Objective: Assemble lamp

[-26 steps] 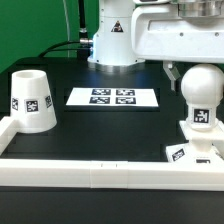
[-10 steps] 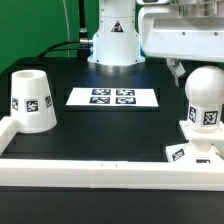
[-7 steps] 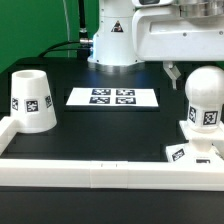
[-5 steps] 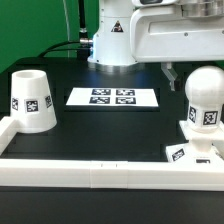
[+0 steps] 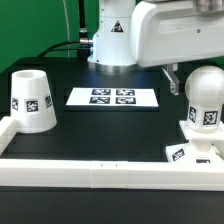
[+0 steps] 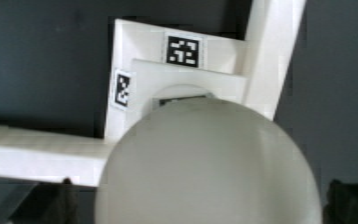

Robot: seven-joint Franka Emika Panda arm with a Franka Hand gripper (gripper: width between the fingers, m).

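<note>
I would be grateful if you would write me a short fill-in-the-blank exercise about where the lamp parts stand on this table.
1. The shade stands at the exterior view's ____ side.
2. The marker board lying flat on the table shows ____ tags.
3. The bulb stands upright on the base at the exterior view's ____ side.

Missing words: left; four; right.
</note>
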